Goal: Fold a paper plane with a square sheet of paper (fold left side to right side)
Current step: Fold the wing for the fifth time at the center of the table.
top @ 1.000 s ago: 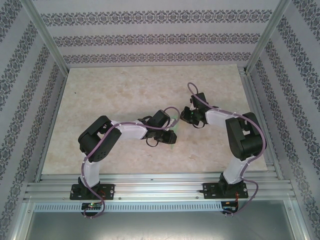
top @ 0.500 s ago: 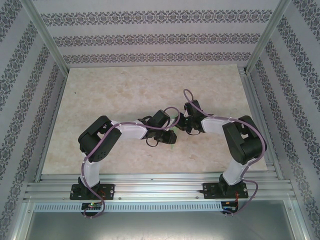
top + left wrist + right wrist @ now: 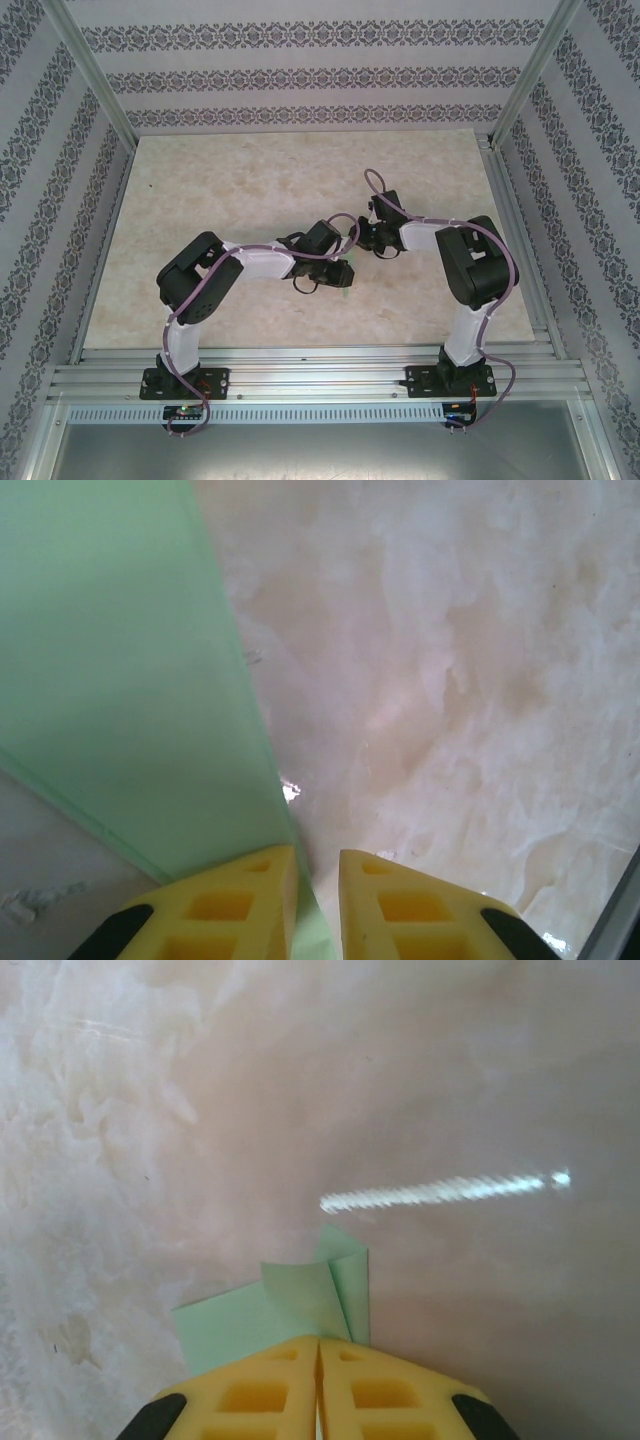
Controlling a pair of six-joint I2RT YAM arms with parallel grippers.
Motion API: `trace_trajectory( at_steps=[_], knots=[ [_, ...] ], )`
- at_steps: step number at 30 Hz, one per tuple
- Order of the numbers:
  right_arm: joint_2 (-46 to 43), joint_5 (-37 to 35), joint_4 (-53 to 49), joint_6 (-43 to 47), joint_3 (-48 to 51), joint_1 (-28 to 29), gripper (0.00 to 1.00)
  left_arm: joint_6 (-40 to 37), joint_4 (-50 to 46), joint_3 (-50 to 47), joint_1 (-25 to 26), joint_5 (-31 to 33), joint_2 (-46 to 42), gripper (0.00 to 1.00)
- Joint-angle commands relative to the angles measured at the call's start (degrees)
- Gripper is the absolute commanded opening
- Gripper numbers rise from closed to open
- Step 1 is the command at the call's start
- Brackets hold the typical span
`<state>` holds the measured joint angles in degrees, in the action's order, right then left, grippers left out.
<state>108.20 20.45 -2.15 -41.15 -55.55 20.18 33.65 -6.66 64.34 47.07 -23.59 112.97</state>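
since a second ago the right arm has swung inward, closer to the left. left gripper [image 3: 318,868], nearly closed, rests over the edge of the flat, layered green paper [image 3: 120,660]; right gripper [image 3: 319,1345] presses on its curled corner, mid-table [image 3: 480,1080].

Left end effector [image 3: 341,274] at green paper [image 3: 344,285].

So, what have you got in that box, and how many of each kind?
Robot arms: 2 (left arm, right arm)
Green paper: 1 piece, touched by both arms
Table: 1
Total: 4
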Motion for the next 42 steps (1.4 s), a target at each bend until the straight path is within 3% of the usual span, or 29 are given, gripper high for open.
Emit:
trace_trajectory(
  at_steps=[1,28,32,38,42],
  knots=[
    [3.19,-5.97,0.72,3.5,-2.23,-0.89,0.09,-3.08,-6.4,-2.62,1.8,-0.26,2.35,0.21],
    [10.02,-6.53,-4.14,6.05,-16.82,-6.54,0.11,-3.13,-6.88,-2.17,2.46,-0.35,2.61,0.21],
    [5.69,-5.84,-3.88,6.46,-14.8,-7.17,0.12,-3.06,-6.71,-2.09,2.5,-0.3,2.57,0.21],
    [-2.54,3.52,-2.52,4.32,-6.84,-7.4,0.15,-2.8,-5.95,-1.82,2.5,-0.08,1.7,0.22],
    [-9.15,4.51,-3.68,4.69,-0.48,-7.35,0.2,-2.38,-5.65,-0.13,1.74,0.14,-1.56,0.25]
  ],
)
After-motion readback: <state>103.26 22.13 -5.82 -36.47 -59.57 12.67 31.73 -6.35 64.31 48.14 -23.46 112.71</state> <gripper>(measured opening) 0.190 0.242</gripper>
